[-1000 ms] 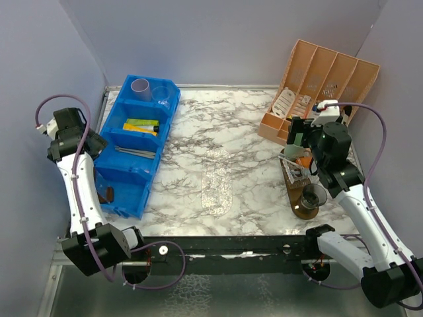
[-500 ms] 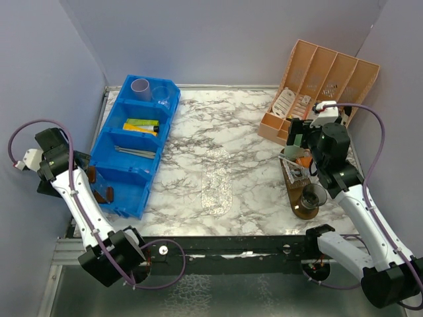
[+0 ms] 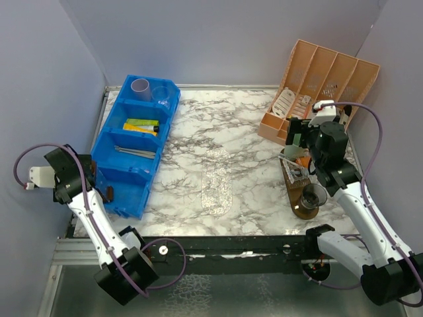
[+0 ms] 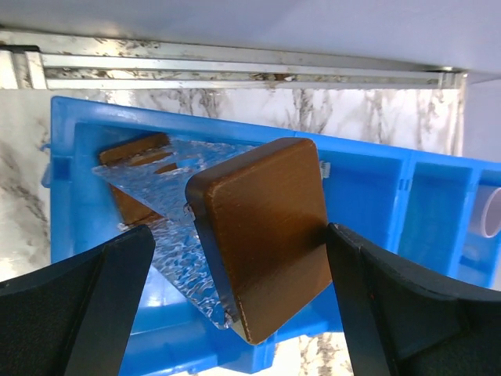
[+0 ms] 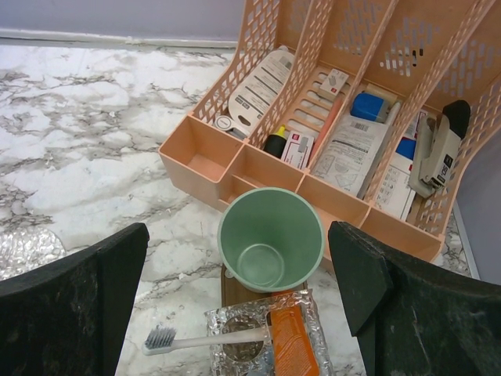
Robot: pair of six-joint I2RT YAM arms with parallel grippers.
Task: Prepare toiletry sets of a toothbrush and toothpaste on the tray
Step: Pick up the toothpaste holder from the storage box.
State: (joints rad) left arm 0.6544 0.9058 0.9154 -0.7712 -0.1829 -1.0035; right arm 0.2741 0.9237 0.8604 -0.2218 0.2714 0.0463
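On the right, a wooden tray [image 3: 305, 211] carries a smoky dark cup [image 3: 312, 195], a clear textured holder and a mint green cup [image 5: 270, 239]. A toothbrush [image 5: 207, 339] and an orange tube [image 5: 291, 348] lie across that holder. My right gripper [image 5: 239, 235] hangs open above the green cup, touching nothing. At the near end of the blue bin [image 3: 135, 148], my left gripper [image 4: 239, 235] stands open around a tilted wooden block [image 4: 266, 227] with a clear holder on it. Its right finger is at the block's edge and its left finger is apart from it.
The bin's far compartments hold a lilac cup [image 3: 139, 86], a clear cup [image 3: 160, 94], green and yellow tubes [image 3: 142, 125] and thin toothbrushes [image 3: 135, 152]. A peach organiser [image 3: 320, 82] with boxes and a stapler stands at the back right, just behind the tray.
My left arm has swung outward and down, from beside the bin's middle to its near end. The right arm and the tray's items have not moved.
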